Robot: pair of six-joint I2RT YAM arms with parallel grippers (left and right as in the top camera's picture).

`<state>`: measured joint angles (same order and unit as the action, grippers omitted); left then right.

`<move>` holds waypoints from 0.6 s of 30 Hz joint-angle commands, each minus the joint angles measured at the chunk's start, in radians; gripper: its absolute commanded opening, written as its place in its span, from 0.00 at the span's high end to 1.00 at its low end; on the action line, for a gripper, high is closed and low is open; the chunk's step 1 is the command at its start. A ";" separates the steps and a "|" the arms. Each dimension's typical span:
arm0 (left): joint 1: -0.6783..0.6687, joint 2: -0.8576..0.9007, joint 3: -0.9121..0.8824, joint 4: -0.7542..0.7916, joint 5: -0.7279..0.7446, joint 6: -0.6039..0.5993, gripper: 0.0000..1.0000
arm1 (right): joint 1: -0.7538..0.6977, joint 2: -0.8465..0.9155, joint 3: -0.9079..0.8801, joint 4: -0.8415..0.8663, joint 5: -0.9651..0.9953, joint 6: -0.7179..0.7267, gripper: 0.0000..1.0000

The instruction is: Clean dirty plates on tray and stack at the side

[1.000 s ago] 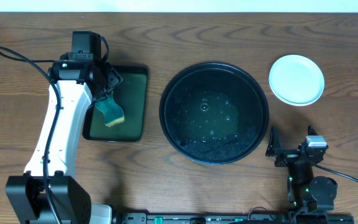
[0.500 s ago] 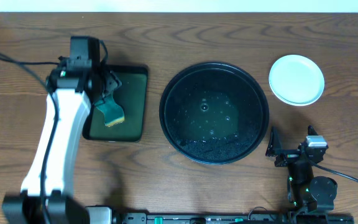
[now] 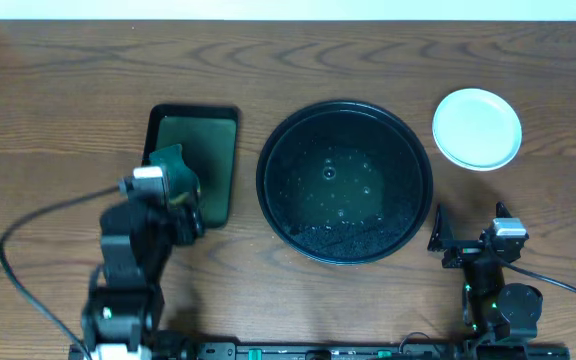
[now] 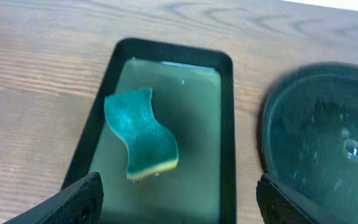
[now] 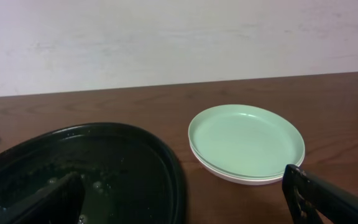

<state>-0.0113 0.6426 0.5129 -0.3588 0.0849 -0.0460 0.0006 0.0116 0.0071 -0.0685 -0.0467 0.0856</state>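
My right end effector [image 5: 182, 177] hangs wide and empty, near the black tray [image 3: 298, 150] at its right. My left end effector [image 4: 179, 184], also wide, is left of the tray, above a green tray [image 4: 227, 124] holding a sponge [image 4: 142, 140]. The plates [image 5: 247, 143] sit stacked on the counter [image 3: 68, 100] beyond the tray's right rim, mint on top.

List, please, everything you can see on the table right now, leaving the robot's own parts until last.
table: one, brown wood, under everything
black tray: one, round, wet, centre
plates: one stack, mint on top with a white rim beneath, number unclear, right of the black tray
green tray: one, dark green, rectangular, left of the black tray
sponge: one, green over yellow, in the green tray
left gripper: open, over the green tray
right gripper: open, near edge, right side
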 commanded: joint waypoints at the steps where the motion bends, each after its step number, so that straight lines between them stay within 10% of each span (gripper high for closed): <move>1: 0.000 -0.148 -0.117 0.044 0.027 0.079 0.21 | 0.014 -0.007 -0.002 -0.004 0.009 -0.016 0.01; 18: 0.000 -0.517 -0.471 0.422 0.028 0.079 0.21 | 0.014 -0.007 -0.002 -0.004 0.009 -0.016 0.01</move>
<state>-0.0113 0.1627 0.0929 0.0162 0.1059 0.0238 0.0006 0.0116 0.0071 -0.0681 -0.0463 0.0856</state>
